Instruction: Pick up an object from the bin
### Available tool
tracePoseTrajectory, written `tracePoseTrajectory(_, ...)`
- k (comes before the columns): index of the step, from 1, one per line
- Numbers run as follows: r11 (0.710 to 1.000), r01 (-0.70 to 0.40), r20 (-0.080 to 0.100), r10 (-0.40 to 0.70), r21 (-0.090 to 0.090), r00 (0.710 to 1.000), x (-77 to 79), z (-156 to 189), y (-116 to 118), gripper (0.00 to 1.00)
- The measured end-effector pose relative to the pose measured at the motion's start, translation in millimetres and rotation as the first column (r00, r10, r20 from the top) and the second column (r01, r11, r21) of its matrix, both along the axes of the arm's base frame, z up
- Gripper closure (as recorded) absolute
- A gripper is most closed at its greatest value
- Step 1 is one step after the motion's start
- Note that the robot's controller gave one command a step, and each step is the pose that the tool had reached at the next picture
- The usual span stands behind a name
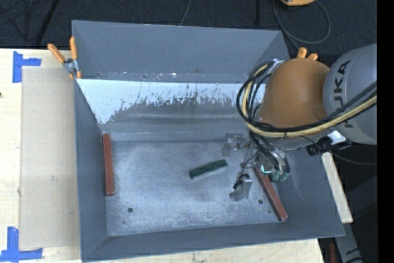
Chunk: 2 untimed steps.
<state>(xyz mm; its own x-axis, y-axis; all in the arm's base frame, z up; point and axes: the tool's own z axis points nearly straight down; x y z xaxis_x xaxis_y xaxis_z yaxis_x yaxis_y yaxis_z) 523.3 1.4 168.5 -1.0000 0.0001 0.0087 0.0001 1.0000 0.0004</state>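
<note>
My claw (242, 186) hung low over the floor of the grey metal bin (172, 58), close to the wall on my arm's side. Whether it was open or closed I could not tell, and I could make out nothing gripped in it.

Just beside the claw, on the side toward my arm, a reddish-brown flat strip (272, 197) lay slantwise along the foot of that wall. A dark green flat bar (208, 169) lay near on the claw's other side, a little toward the back wall and apart from the claw. A second reddish-brown strip (108, 164) lay well apart from the claw, against the opposite wall.

I judged the task hardly begun. The descent looked done, but all three pieces lay flat on the floor and none was lifted. Closing on one piece and raising it clear of the bin remained.
</note>
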Motion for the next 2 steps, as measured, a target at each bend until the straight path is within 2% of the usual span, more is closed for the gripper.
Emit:
tracePoseTrajectory(1, 0.976, -0.219, 0.003, 0.219, 0.001, 0.976, 32.7, -102, 19, 0.0)
tracePoseTrajectory(2, 0.985, -0.171, 0.01, 0.171, 0.0, 0.985, 24.3, -68, 5, 0.0)
